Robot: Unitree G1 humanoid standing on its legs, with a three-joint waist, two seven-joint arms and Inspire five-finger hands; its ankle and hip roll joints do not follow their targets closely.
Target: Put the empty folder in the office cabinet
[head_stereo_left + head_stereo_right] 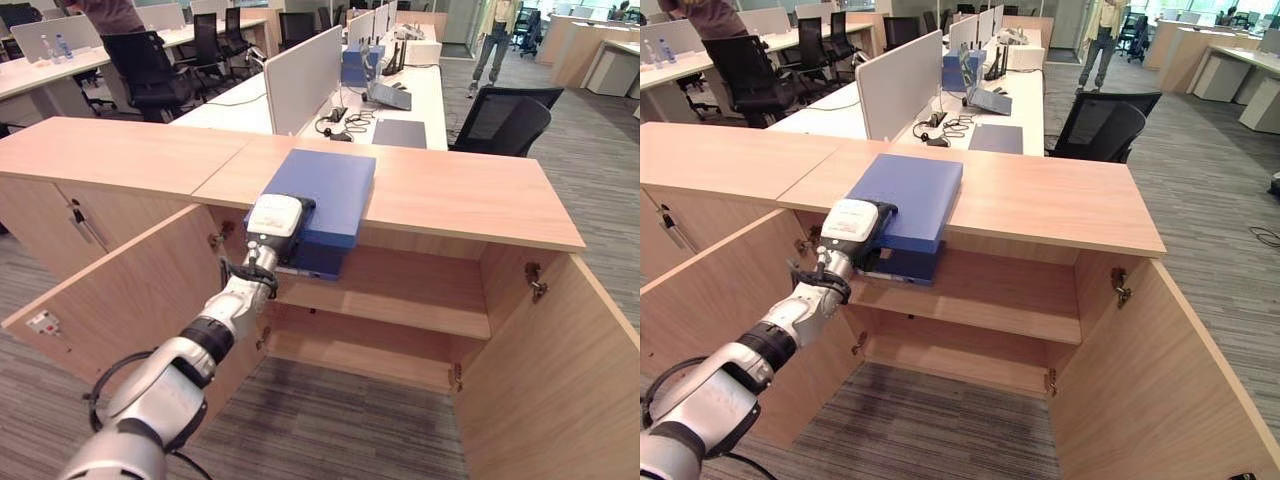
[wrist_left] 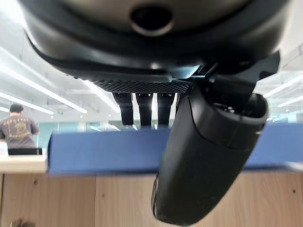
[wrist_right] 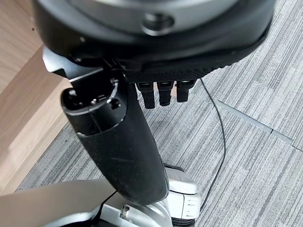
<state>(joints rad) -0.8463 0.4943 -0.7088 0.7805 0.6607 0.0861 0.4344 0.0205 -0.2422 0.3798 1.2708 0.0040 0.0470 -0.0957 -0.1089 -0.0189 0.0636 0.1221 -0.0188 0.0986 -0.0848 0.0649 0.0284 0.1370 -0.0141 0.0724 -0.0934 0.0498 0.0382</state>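
- Blue folder [image 1: 322, 200] lies flat on the cabinet's worktop [image 1: 470, 195], near edge overhanging the front lip above the open cabinet [image 1: 400, 290]; both doors stand open.
- Left hand [image 1: 272, 222] is at the folder's overhanging near edge. Left wrist view: fingers [image 2: 144, 108] reach straight over the top of the blue edge, thumb [image 2: 203, 156] hangs below it. Looks like a pinch across the edge, but contact is not visible, so I cannot tell whether the hold is closed.
- Right hand [image 3: 123, 142] hangs over the carpet, fingers relaxed, holding nothing.
- Handling, judged: box-type folder, stiff and flat-sided; empty, so likely light. Smooth cover may slide under a light pinch. Not fragile.
- Where to hold, judged: the overhanging near edge, fingers above and thumb beneath, near the middle of that edge so it does not swing.
- Orientation: broad face up, long axis running away from the robot toward the desks, skewed slightly to the right at the far end.
- The upper shelf [image 1: 400, 290] sits directly below the overhang; the folder would go in flat, long axis front to back.
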